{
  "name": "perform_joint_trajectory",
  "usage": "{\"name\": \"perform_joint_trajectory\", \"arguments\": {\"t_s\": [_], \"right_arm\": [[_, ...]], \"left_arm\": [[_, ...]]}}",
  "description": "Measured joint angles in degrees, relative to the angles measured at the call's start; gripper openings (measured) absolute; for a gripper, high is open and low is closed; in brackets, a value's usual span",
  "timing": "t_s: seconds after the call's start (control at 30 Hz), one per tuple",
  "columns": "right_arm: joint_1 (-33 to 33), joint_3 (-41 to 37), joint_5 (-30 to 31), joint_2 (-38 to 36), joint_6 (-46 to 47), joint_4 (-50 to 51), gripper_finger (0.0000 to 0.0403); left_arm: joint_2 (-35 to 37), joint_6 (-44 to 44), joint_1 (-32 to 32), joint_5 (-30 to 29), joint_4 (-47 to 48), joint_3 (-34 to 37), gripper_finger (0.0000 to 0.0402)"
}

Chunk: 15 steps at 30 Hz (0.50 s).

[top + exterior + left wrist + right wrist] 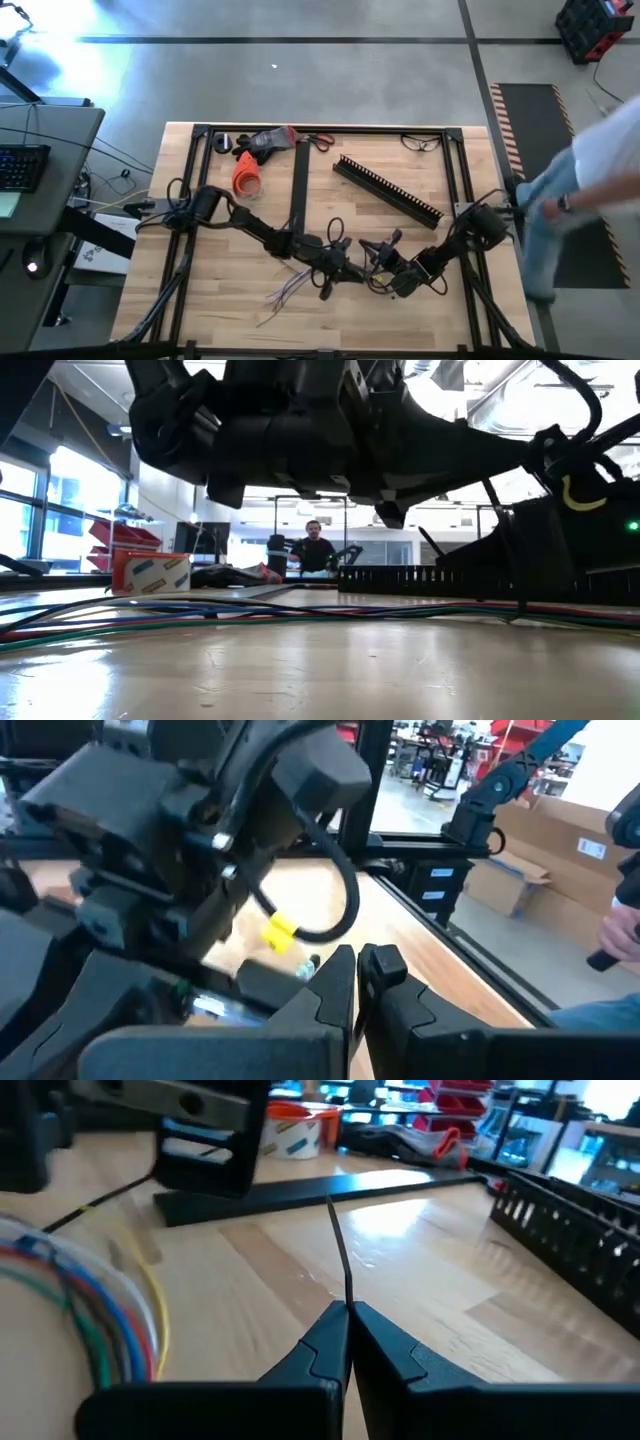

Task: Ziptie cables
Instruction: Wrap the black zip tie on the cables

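The cables (290, 290) lie splayed on the wooden table (230, 300), on the near side of the flat black strip (298, 185). The left gripper (345, 268) hovers beside them, fingers pressed together on nothing visible. Just beside it, the right gripper (348, 1330) pinches a thin black zip tie (340, 1255), pointing toward the strip.

Grey concrete floor (300, 90), hazard-striped mat (535, 120), desk (50, 150).

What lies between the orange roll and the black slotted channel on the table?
The flat black strip lies on the wood between the orange roll and the slotted channel, apart from both. The high view shows it.
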State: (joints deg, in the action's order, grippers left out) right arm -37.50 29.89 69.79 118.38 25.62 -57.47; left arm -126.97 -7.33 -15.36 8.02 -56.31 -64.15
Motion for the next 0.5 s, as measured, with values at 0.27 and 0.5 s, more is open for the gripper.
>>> {"name": "perform_joint_trajectory", "arguments": {"t_s": [0.27,0.5], "right_arm": [[-3.4,0.0,6.6,1.4,-6.6,-10.9,0.0],[-6.6,0.0,8.3,1.2,-2.5,-11.5,0.0]], "left_arm": [[-1.2,0.0,-0.5,0.0,-0.9,-0.1,0.0],[-1.3,0.2,-0.5,-0.1,-1.9,-0.1,0.0]]}}
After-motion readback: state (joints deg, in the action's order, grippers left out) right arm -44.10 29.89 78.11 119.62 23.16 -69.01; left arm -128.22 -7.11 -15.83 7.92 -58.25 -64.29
